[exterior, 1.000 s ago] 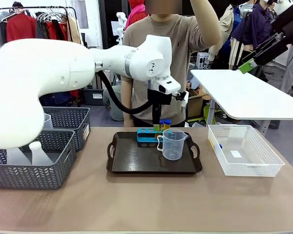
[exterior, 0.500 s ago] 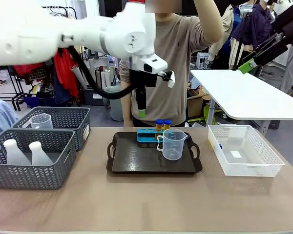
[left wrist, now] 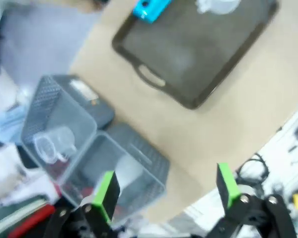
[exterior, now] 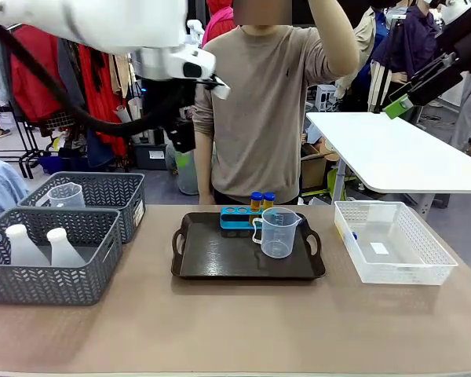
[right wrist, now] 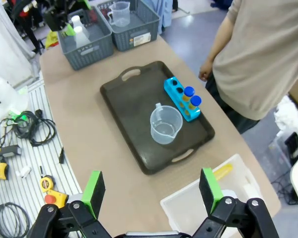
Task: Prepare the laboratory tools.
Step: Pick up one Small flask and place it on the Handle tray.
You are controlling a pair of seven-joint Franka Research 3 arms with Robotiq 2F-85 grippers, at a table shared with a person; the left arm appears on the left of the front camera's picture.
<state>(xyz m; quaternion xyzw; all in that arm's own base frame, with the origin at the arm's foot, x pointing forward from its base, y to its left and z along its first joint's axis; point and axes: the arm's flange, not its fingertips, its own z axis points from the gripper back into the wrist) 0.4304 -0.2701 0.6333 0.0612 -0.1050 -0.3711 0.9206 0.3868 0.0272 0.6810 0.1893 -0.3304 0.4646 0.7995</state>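
Note:
A clear handled beaker (exterior: pixel 278 232) stands on the dark tray (exterior: pixel 220 263), in front of the blue rack (exterior: pixel 237 217) that holds two blue-capped tubes (exterior: pixel 261 201). My left gripper (exterior: pixel 179 141) hangs open and empty high above the table, left of the tray. Its blurred wrist view looks down on the grey baskets (left wrist: pixel 121 163), the tray (left wrist: pixel 188 59) and the rack (left wrist: pixel 150 9). Two white flasks (exterior: pixel 39 245) stand in the near grey basket (exterior: pixel 47 283). My right gripper (right wrist: pixel 151 188) is open, high up, well to the right of the tray.
The far grey basket (exterior: pixel 114 192) holds another clear beaker (exterior: pixel 67 195). A white mesh basket (exterior: pixel 392 271) sits right of the tray, with a yellowish tube (right wrist: pixel 219 173) in it. A person stands behind the table with one arm raised. A white side table (exterior: pixel 400 153) is at the far right.
My left arm has swung up and to the left, from just above the rack and tubes toward the space over the grey baskets. Its jaws stayed open. The tray's contents have not moved.

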